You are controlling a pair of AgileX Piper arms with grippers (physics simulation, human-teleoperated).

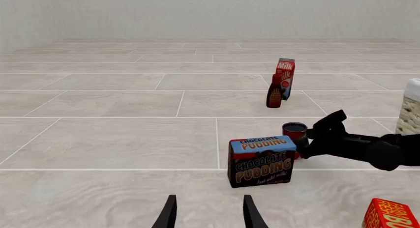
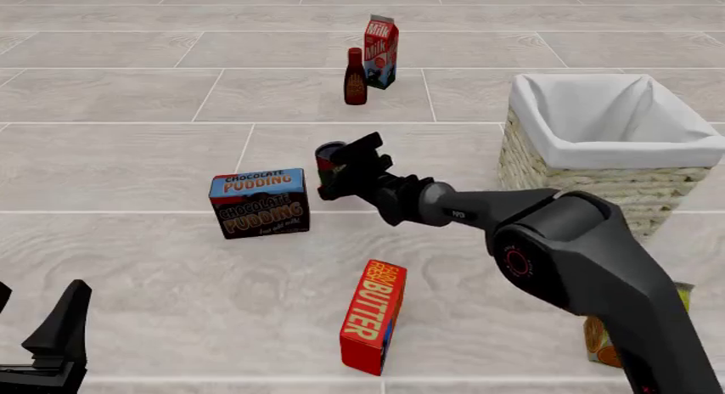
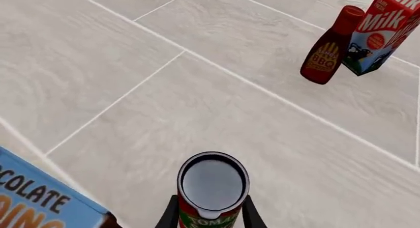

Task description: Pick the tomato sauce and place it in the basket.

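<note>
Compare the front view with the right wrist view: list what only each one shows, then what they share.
Only the front view: the basket, the butter box, the right arm, and the left gripper idle near the lower corner.

Only the right wrist view: the right gripper's fingers on either side of the tomato sauce, and the bottle's BBQ label.

Both: the tomato sauce, the BBQ sauce bottle, the milk carton and the chocolate pudding box.
</note>
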